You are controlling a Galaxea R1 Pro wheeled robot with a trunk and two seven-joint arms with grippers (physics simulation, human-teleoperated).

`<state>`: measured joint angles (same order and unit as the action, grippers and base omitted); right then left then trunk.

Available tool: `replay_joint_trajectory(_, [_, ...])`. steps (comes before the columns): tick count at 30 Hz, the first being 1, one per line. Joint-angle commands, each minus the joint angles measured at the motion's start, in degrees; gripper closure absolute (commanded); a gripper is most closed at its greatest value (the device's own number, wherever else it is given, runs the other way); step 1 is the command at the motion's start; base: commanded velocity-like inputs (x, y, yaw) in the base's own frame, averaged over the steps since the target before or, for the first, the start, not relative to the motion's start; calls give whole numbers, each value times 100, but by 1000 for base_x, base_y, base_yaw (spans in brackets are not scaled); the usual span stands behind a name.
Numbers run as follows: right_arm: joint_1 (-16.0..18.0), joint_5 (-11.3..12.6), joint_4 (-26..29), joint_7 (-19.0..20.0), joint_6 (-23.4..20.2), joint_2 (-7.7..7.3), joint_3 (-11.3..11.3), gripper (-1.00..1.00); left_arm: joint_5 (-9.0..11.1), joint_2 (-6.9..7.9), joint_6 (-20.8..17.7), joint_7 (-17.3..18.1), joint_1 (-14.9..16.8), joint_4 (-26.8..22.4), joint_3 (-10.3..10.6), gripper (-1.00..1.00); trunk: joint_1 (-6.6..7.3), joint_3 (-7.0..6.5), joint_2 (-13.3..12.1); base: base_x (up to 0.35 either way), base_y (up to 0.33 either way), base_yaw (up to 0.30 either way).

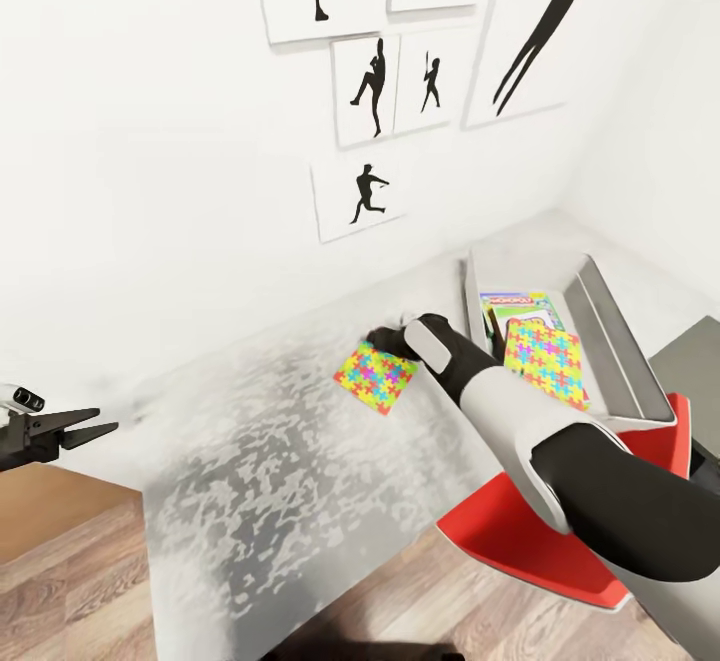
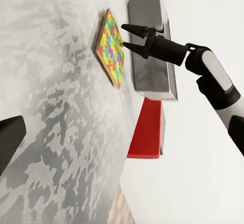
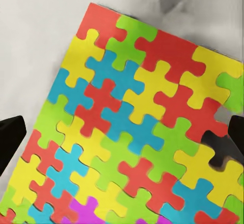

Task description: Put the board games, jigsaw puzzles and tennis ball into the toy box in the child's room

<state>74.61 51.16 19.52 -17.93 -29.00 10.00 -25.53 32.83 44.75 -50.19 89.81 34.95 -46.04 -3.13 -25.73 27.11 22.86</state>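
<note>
Multicoloured jigsaw puzzle [image 1: 375, 376] lies flat, corner towards the toy box [image 1: 610, 341], beneath the empty, spread-open right hand [image 2: 133, 39].

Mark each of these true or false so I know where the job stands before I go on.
1. One jigsaw puzzle already lies inside the toy box. True.
2. The right gripper is shut on the other jigsaw puzzle. False: its jaws are open, poised just above the jigsaw puzzle on the table.
3. The left gripper is holding a board game. False: it is open and holds nothing, off beyond the table's left edge.
4. A printed game box sits in the toy box behind the puzzle. True.
5. The puzzle on the table lies to the right of the toy box. False: it lies to its left.
</note>
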Motion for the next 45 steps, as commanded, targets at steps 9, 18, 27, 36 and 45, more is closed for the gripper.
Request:
replay_joint_trajectory(9, [1,96,-168,-44,-18,0,21,-100,4,1,-68,20,3,-2,7,-100,-5,10,6,-37,29,0])
replay_joint_trajectory(18, [1,96,-168,-35,-11,0,22,-100,4,-1,-69,20,3,-2,7,-100,-5,10,6,-4,8,0])
replay_joint_trajectory(27, [1,96,-168,-35,-18,0,24,-100,4,-1,-70,20,3,-2,6,-100,-5,10,6,-26,51,0])
replay_joint_trajectory(36, [1,96,-168,-35,-18,0,22,-100,4,-1,-70,20,3,-2,12,-100,-5,10,6,-87,74,0])
replay_joint_trajectory(45, [1,96,-167,-35,-26,0,22,-100,4,-1,-70,20,3,-2,12,-100,-5,10,6,-86,54,0])
